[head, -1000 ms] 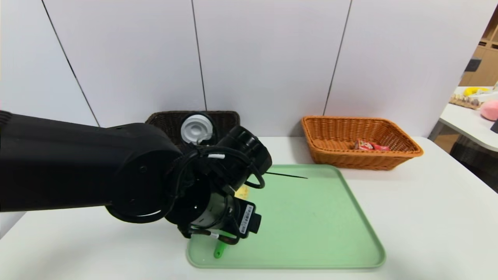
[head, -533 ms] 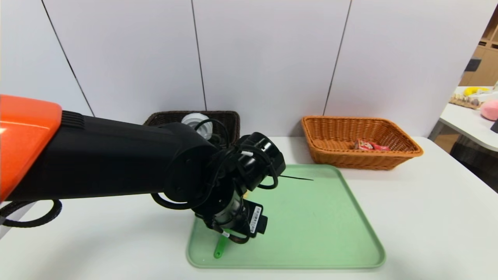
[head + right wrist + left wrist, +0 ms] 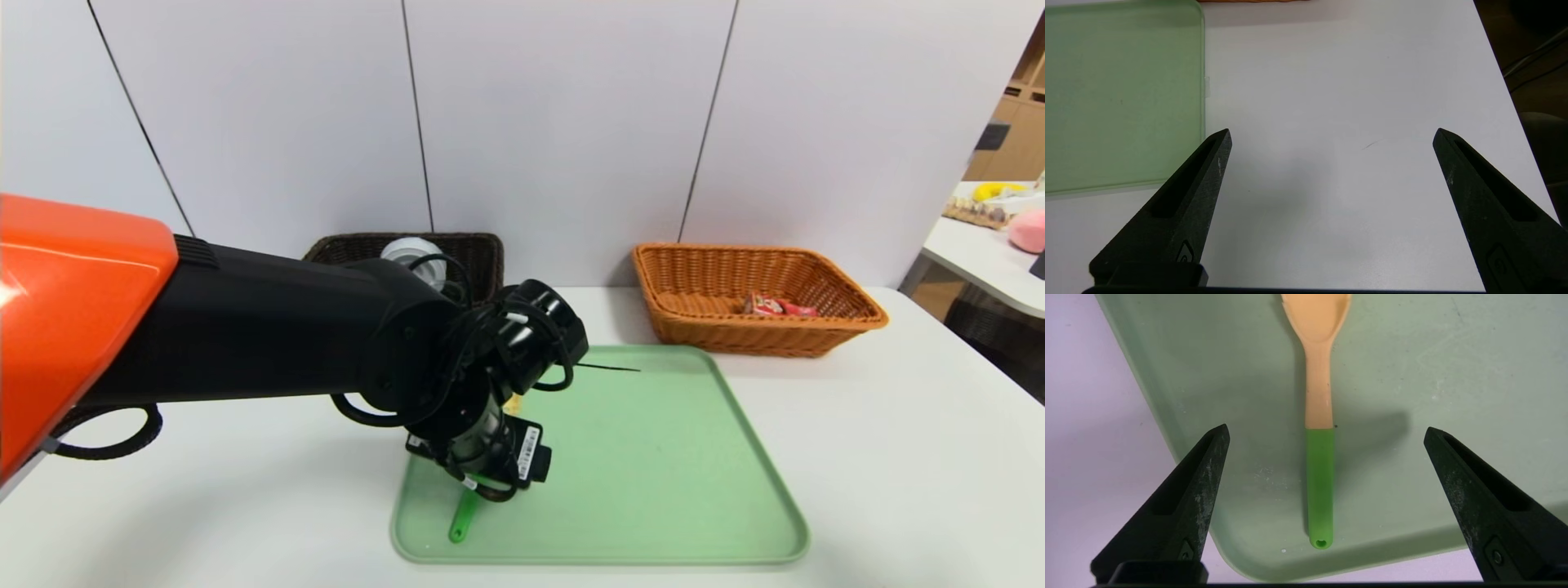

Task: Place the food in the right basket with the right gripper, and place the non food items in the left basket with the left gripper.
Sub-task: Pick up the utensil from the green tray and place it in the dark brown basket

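Two spread fingers of my left gripper (image 3: 1326, 426) hover above the tray (image 3: 653, 457), either side of the spoon (image 3: 1319, 477) lying on it; my right gripper (image 3: 1332, 130) waits, spread, beside the tray.

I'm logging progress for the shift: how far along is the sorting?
Done: red snack packets in the orange basket, white container in the dark basket. In hand: nothing; the left gripper hovers open over the green-handled spoon. Left: that spoon, on the tray. The right gripper idles above the table.
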Robot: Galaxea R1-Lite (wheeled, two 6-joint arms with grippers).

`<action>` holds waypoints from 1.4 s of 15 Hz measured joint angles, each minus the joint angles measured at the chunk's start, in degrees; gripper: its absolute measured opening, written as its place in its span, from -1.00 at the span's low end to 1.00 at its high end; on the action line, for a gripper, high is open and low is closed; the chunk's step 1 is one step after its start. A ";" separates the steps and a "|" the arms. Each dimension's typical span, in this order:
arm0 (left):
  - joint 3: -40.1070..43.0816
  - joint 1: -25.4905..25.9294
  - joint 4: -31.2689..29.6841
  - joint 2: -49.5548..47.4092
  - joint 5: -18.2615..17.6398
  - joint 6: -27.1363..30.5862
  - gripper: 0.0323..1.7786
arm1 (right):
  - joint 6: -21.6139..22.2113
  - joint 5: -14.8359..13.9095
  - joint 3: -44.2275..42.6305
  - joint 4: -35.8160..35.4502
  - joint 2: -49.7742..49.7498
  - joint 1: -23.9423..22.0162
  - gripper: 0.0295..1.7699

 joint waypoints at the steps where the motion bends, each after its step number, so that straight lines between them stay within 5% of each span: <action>1: -0.05 0.32 0.00 0.05 0.00 -0.37 0.90 | -0.05 0.04 0.02 -0.05 0.00 0.02 0.92; 21: 0.55 0.67 -0.09 1.95 0.11 -0.87 0.90 | -0.16 0.26 -0.33 -0.11 0.39 0.09 0.92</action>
